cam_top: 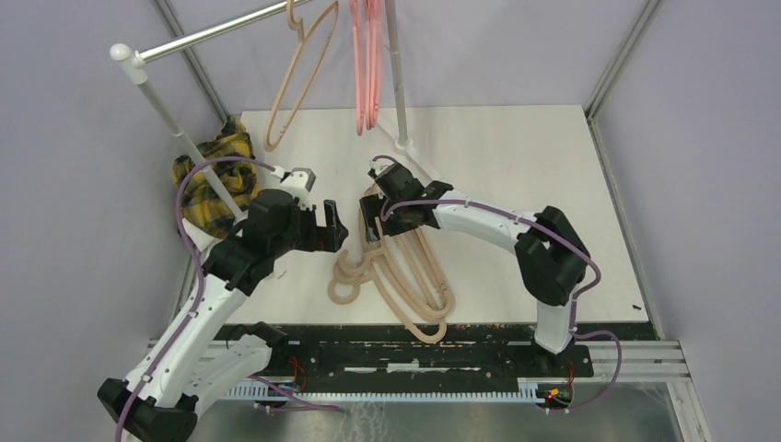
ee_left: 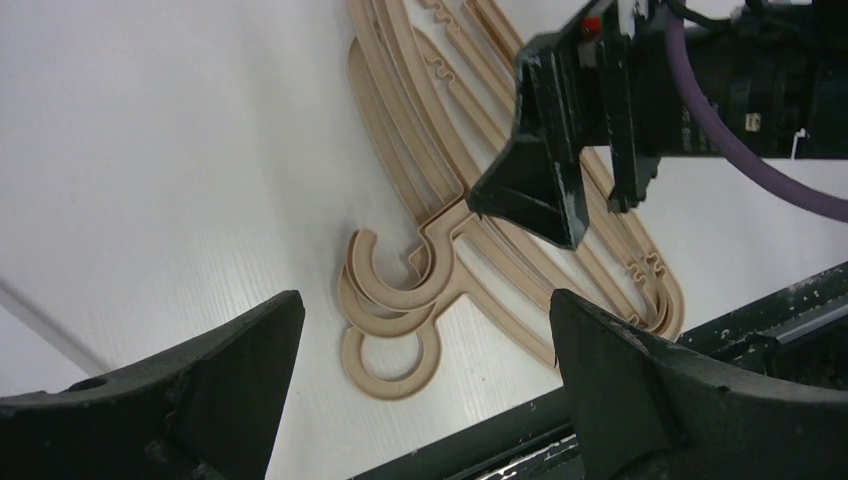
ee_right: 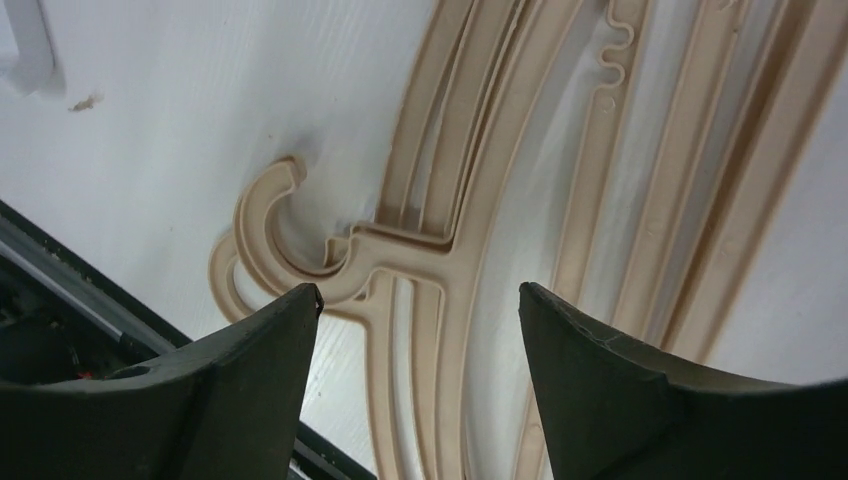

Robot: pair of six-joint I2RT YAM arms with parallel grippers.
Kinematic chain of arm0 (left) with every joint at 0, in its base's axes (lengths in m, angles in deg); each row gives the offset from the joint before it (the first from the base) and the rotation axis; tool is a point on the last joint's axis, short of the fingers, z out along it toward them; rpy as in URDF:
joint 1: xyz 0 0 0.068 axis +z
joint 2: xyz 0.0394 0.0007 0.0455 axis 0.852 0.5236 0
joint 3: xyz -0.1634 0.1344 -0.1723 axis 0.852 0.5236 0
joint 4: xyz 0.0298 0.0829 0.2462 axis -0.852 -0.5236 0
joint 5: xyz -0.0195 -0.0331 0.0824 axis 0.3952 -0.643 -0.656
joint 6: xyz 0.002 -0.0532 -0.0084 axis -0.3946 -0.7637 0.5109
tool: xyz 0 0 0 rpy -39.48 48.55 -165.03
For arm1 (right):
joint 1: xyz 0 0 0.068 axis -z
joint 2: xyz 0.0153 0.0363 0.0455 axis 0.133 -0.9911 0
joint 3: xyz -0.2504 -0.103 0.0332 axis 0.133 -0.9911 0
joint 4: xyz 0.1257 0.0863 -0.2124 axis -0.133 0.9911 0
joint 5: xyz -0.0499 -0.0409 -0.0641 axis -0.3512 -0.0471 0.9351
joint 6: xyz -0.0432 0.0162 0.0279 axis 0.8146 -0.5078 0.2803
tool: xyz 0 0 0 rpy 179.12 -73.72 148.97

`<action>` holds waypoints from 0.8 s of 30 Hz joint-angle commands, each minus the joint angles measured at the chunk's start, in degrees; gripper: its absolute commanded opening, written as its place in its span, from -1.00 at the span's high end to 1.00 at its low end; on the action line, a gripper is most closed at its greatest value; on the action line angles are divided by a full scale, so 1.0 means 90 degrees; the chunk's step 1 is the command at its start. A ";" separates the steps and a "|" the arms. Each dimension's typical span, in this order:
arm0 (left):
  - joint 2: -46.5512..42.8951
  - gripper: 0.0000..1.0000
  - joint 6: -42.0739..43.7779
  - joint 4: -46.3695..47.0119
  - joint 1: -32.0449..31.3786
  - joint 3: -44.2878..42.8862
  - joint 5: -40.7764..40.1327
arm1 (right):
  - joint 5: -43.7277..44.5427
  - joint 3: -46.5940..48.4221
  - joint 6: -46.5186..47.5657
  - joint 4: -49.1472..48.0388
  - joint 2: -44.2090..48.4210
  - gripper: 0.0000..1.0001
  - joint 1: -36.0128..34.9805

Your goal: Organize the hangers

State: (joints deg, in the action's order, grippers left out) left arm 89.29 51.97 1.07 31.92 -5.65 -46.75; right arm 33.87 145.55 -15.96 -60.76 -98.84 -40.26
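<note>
Several beige hangers lie stacked on the white table (cam_top: pixel 516 157), in a pile (cam_top: pixel 412 276) with their hooks (ee_left: pixel 392 300) pointing left. One more beige hanger (cam_top: pixel 299 74) and a few pink hangers (cam_top: pixel 367 64) hang on the rail (cam_top: pixel 212 35). My right gripper (cam_top: pixel 376 204) is open and empty, low over the far end of the pile; in its own view (ee_right: pixel 420 290) the fingers straddle a hanger neck (ee_right: pixel 410 250). My left gripper (cam_top: pixel 339 228) is open and empty, left of the pile; in its own view (ee_left: pixel 425 300) it is above the hooks.
A yellow-black plaid cloth (cam_top: pixel 216 175) lies at the foot of the rack's left pole (cam_top: pixel 170 115). The rack's right pole (cam_top: pixel 398 83) stands just behind the right gripper. Grey walls enclose the table. A black rail (cam_top: pixel 414 354) runs along the near edge.
</note>
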 commanded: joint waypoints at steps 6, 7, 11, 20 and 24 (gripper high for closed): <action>-0.0461 -0.98 -0.0385 0.0505 -0.0019 0.0627 0.0233 | 0.0502 0.0738 -0.0301 -0.0378 -0.1097 -0.43 -0.0010; -0.0474 -0.98 -0.0395 0.0526 -0.0023 0.0643 0.0262 | 0.0495 0.0792 -0.0291 -0.0360 -0.1209 -0.39 -0.0011; -0.0484 -0.98 -0.0439 0.0573 -0.0020 0.0706 0.0304 | 0.0465 0.0886 -0.0315 -0.0402 -0.1556 -0.06 -0.0010; -0.0392 -0.98 -0.0498 0.0658 -0.0022 0.0697 0.0382 | 0.0918 0.0767 -0.0376 -0.0120 -0.0783 0.69 0.0061; -0.0306 -0.98 -0.0603 0.0907 -0.0023 0.0758 0.0550 | 0.0612 0.0568 -0.0795 -0.0312 0.0136 0.67 0.0355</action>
State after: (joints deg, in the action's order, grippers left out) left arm 86.05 49.15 4.46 31.92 0.89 -44.44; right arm 39.69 150.65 -19.54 -60.63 -109.44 -39.71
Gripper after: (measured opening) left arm 0.991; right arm 0.224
